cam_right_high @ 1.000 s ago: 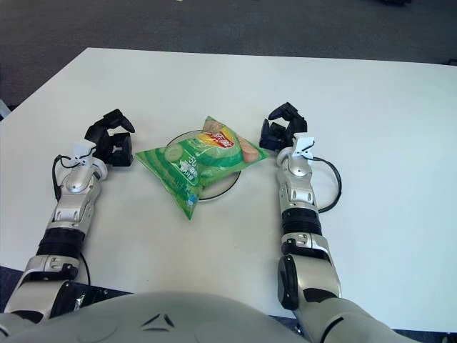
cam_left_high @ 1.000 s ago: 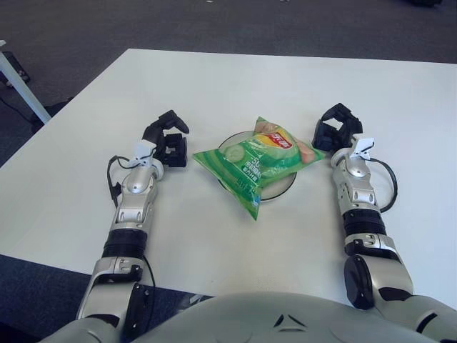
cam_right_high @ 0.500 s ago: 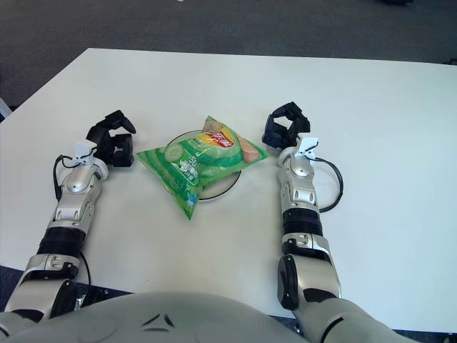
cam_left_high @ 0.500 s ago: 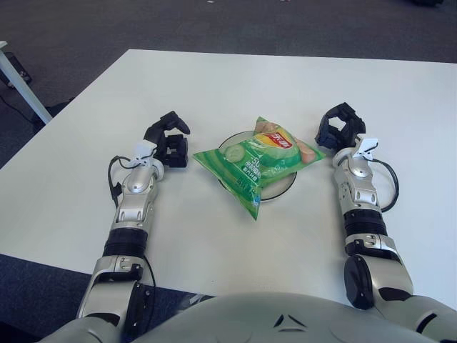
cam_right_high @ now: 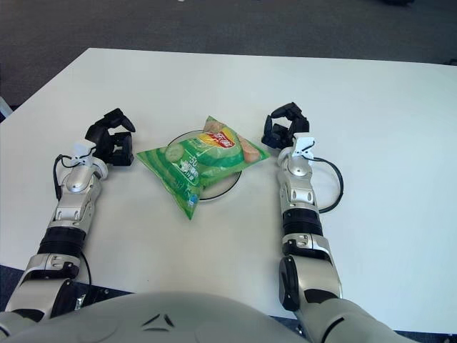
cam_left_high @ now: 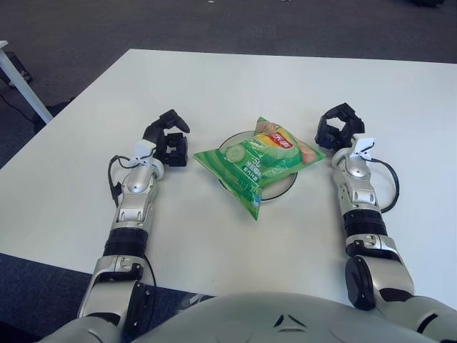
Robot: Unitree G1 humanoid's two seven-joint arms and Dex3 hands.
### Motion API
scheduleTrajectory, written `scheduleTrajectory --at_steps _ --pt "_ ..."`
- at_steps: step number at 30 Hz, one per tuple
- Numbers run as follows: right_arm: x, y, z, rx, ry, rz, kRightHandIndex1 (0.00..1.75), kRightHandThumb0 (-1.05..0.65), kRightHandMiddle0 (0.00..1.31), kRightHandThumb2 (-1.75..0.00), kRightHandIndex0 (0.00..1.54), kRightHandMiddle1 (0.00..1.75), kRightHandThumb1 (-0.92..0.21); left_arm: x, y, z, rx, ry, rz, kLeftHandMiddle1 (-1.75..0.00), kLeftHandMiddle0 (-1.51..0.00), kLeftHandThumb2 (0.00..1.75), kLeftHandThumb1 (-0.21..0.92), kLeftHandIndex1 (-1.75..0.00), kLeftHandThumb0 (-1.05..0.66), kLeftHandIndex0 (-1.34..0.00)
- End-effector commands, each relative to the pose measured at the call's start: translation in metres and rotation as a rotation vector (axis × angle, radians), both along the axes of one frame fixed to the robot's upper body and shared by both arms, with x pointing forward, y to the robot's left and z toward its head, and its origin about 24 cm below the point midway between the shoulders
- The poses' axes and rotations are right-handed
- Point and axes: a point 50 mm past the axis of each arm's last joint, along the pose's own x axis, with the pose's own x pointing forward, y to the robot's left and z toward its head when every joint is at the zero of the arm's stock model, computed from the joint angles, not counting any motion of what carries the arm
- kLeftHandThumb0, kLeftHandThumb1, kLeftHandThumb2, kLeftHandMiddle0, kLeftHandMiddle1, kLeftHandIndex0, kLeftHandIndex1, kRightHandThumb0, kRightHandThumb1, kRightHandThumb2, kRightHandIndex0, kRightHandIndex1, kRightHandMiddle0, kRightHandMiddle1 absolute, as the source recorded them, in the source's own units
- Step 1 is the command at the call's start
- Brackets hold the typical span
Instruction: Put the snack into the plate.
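Note:
A green snack bag (cam_left_high: pixel 255 163) lies across a white plate (cam_left_high: pixel 284 187), covering most of it and overhanging its rim toward the front left. My right hand (cam_left_high: pixel 336 131) shows just right of the bag's upper right corner, fingers spread, holding nothing. On the other side, my left hand (cam_left_high: pixel 168 141) is a short way from the bag's left edge, fingers relaxed and empty.
The white table (cam_left_high: pixel 235 86) stretches away behind the plate. Its left edge (cam_left_high: pixel 64 118) runs diagonally beside my left arm, with grey carpet beyond. A white leg of other furniture (cam_left_high: pixel 21 87) stands at the far left.
My right hand is still just beside the bag's corner. The bag, the plate and my left hand have stayed in place.

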Motion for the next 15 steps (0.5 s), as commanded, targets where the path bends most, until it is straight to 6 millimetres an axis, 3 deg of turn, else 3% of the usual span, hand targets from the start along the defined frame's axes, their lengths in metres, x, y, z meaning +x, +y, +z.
scheduleTrajectory --at_steps 1,15 --pt "-0.0208 -0.0052 -0.0394 0.009 0.147 -0.028 1.75 -0.47 0.58 -1.25 1.29 1.75 -0.37 -0.0235 -0.004 -0.0443 -0.05 0.159 0.03 -1.75 -1.28 1.46 0.2 -1.75 -0.52 -0.71" --pt "-0.021 -0.0068 -0.041 -0.01 0.168 -0.024 1.75 -0.47 0.58 -1.26 1.32 1.75 -0.37 -0.0232 -0.0043 -0.0449 -0.054 0.17 0.022 -1.75 -1.27 1.48 0.18 -1.75 -0.53 -0.72"
